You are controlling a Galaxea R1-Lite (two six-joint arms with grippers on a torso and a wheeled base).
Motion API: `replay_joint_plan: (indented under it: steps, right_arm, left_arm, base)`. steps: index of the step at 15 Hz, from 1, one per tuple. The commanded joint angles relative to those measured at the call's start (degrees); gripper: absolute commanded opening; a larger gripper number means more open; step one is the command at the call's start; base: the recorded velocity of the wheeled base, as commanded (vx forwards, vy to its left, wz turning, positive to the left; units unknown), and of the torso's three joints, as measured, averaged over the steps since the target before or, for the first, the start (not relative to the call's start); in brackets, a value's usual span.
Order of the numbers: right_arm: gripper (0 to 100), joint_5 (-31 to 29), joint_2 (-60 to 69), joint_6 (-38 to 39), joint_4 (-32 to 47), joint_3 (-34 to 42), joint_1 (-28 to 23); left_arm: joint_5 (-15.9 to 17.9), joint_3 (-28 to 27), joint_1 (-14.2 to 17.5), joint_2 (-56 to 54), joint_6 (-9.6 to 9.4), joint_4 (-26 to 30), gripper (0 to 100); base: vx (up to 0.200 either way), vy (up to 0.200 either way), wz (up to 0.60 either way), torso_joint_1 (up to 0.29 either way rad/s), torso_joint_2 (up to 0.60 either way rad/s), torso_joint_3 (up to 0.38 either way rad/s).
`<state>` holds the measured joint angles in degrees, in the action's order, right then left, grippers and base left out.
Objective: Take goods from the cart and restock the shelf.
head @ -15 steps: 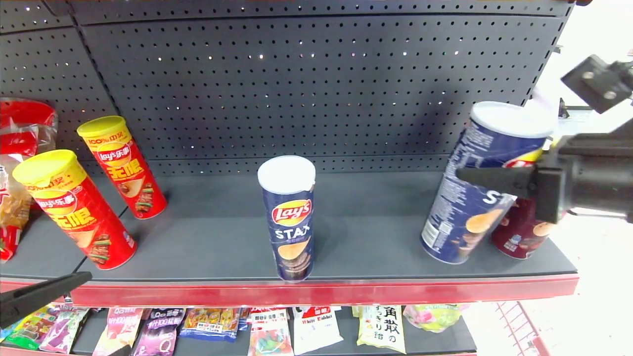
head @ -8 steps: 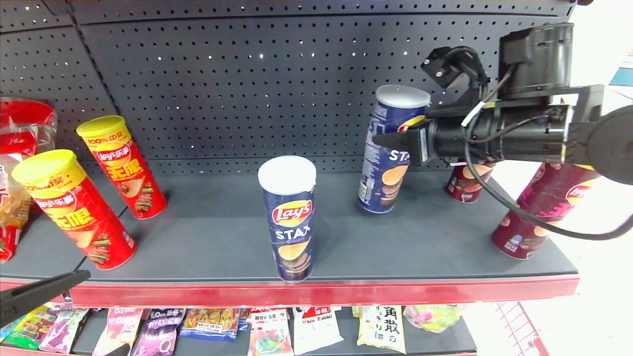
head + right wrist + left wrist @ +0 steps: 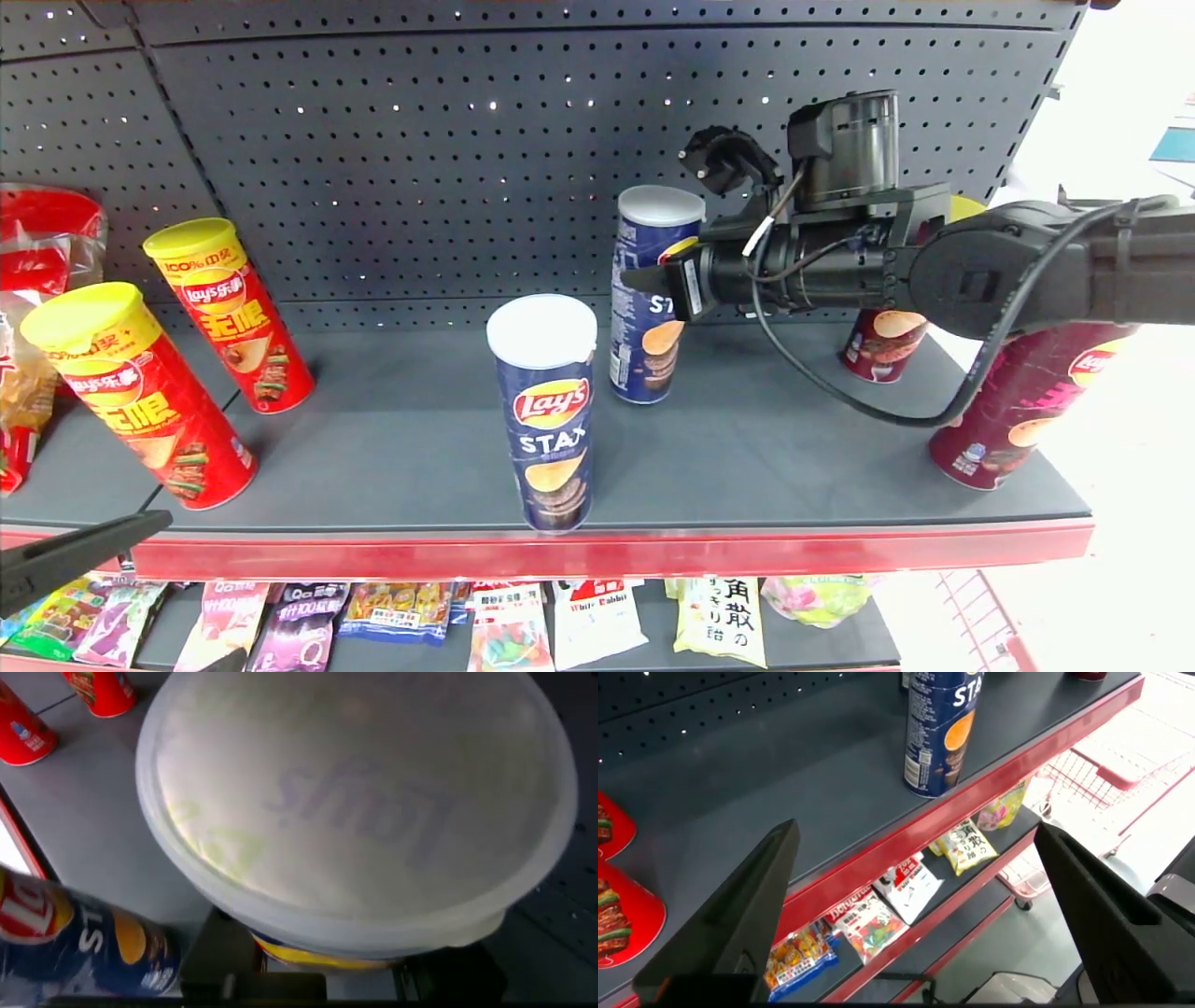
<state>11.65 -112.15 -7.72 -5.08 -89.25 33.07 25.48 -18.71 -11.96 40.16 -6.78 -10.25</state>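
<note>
While the right gripper (image 3: 659,273) clasps a navy chip can (image 3: 642,347) (white lid), the left gripper (image 3: 915,831) gapes wide at eight o'clock

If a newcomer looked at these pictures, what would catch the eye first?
The right claw grips a dark blue can toward the back of the grey shelf. A second blue can stands at the front edge, and a yellow-lidded red can stands to its left.

The right arm (image 3: 1027,271) is showing matte black rounded housings, with a black cable (image 3: 920,425) looping beneath and a grey cylindrical module (image 3: 845,140) sitting on top; the left fingers (image 3: 738,924) are showing as black tapered wedges.
</note>
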Motion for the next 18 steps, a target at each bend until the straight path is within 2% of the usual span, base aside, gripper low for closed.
replay_joint_plan:
  steps: [1, 5, 13, 18]
  right_arm:
    - [0, 0.0, -2.8, 0.0, 0.0, -2.5, 0.9]
    - [0, -0.1, -5.4, -0.1, 0.1, -5.2, 2.8]
    - [0, -0.5, -9.6, -0.1, 0.1, -10.0, 3.3]
    - [0, -0.5, -10.3, -0.1, 0.0, -10.2, 3.6]
  left_arm:
    - [0.0, 0.1, 0.0, 0.4, 0.01, 0.0, 100]
    - [0.0, 0.1, 0.0, 0.3, 0.01, 1.1, 100]
    - [-0.1, 0.3, 0.0, -0.2, 0.01, 1.4, 100]
    - [-0.1, 0.3, 0.0, -0.2, 0.01, 1.4, 100]
  base:
    - [0.000, 0.000, 0.00, 0.000, 0.00, 0.000]
    - [0.000, 0.000, 0.00, 0.000, 0.00, 0.000]
    - [0.000, 0.000, 0.00, 0.000, 0.00, 0.000]
    - [0.000, 0.000, 0.00, 0.000, 0.00, 0.000]
